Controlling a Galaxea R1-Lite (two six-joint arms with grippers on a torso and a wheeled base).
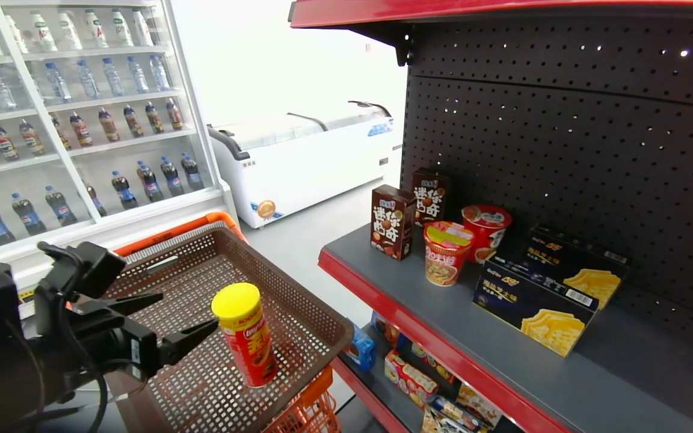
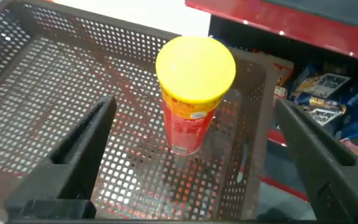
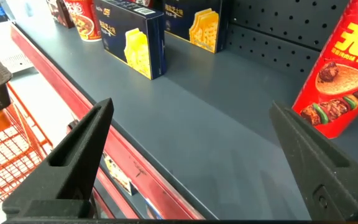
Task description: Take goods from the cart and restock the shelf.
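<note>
Black left pincer point(image 1: 190, 310) agape near can point(image 1: 250, 346)

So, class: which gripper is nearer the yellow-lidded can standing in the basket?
Left. The left gripper is open right beside the yellow-lidded can, above the basket. The right gripper is open over the shelf, apart from it.

Left of the grey, red-edged shelf point(image 1: 491, 355) we see a red can point(image 1: 249, 346) with a yellow lid point(image 1: 236, 299), a brown perforated basket point(image 1: 313, 316) and an orange wire cart point(image 1: 307, 415). On the shelf stand brown boxes point(image 1: 392, 222), red cups point(image 1: 486, 231) and navy boxes point(image 1: 533, 307) with yellow pictures; behind the shelf, a black pegboard point(image 1: 563, 150) dotted with holes.
</note>
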